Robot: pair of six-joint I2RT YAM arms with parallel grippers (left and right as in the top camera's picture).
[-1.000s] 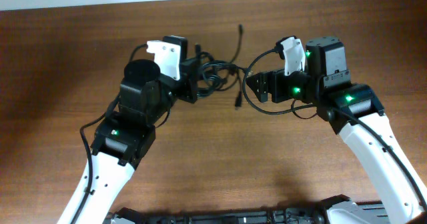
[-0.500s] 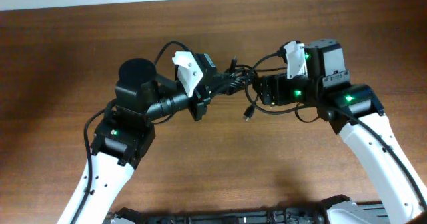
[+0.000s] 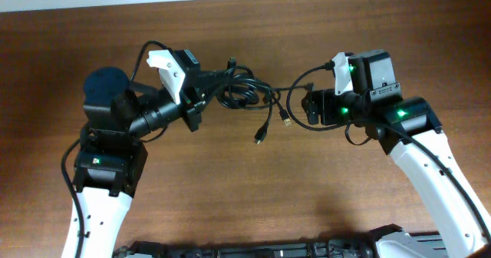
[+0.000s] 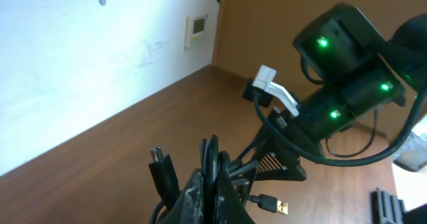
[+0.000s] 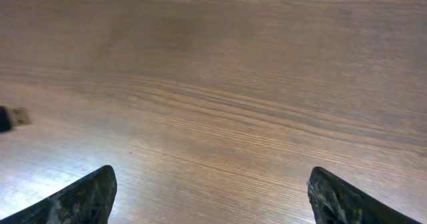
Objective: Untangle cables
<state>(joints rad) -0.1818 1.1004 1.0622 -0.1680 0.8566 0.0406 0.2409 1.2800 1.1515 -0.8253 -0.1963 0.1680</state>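
The cables (image 3: 239, 90) are a bunch of thin black loops hanging from my left gripper (image 3: 203, 89), which is shut on them. Two plug ends dangle below the bunch, one (image 3: 259, 139) lower left and a USB plug (image 3: 285, 121) to its right. In the left wrist view the fingers (image 4: 200, 191) pinch several strands (image 4: 212, 159), with a USB plug (image 4: 270, 203) sticking out right and another plug (image 4: 160, 167) on the left. My right gripper (image 3: 305, 108) stands wide open just right of the dangling plugs, holding nothing. In its own view, the right gripper (image 5: 210, 174) has only bare wood between its fingertips.
The brown wooden table (image 3: 253, 189) runs under both arms, and a white wall (image 4: 80, 64) stands along its far edge. A plug tip (image 5: 13, 117) shows at the left edge of the right wrist view. The right arm's body (image 4: 340, 71) fills the right of the left wrist view.
My left gripper has risen and turned, keeping the cable bunch near the right gripper. The loops have stretched out, and two plug ends now dangle. The right gripper stays open, hardly moved.
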